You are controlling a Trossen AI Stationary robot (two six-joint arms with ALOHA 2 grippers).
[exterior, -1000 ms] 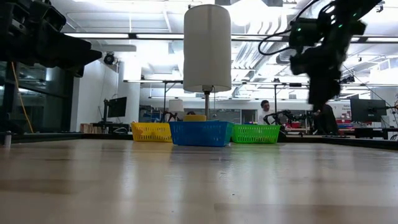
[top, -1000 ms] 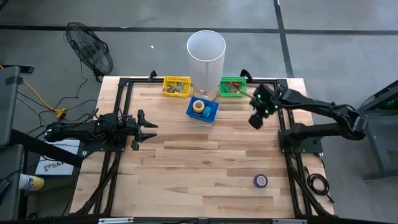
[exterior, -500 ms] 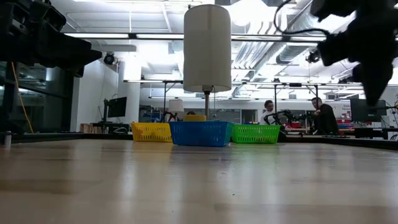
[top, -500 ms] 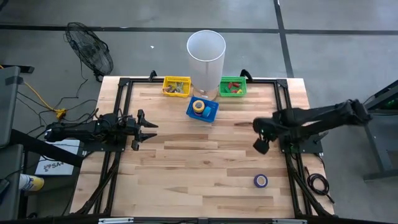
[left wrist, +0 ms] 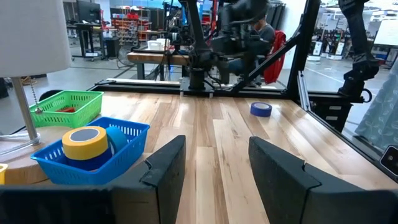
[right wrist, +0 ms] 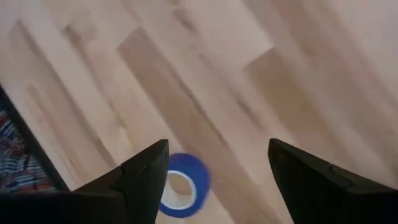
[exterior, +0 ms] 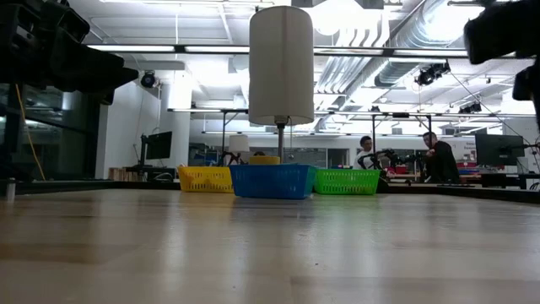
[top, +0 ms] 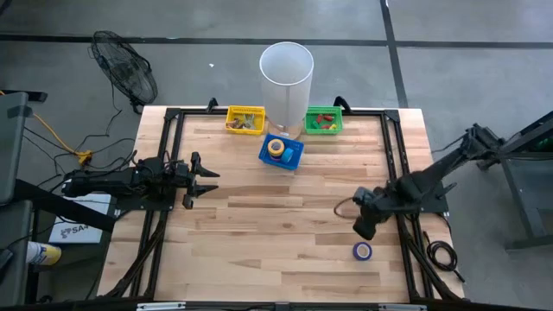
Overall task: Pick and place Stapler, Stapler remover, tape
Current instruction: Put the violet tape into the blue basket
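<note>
We judge the sorting nearly done: only the blue tape (top: 362, 250) lies loose on the table (top: 285, 242), our right claw (top: 364, 226) hovering beside it, wide open and empty.

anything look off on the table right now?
Only the blue tape roll: it lies flat on bare wood near the table's front right corner, far from the three baskets at the back. The right hand hovers open beside it. Nothing looks spilled or damaged.
</note>
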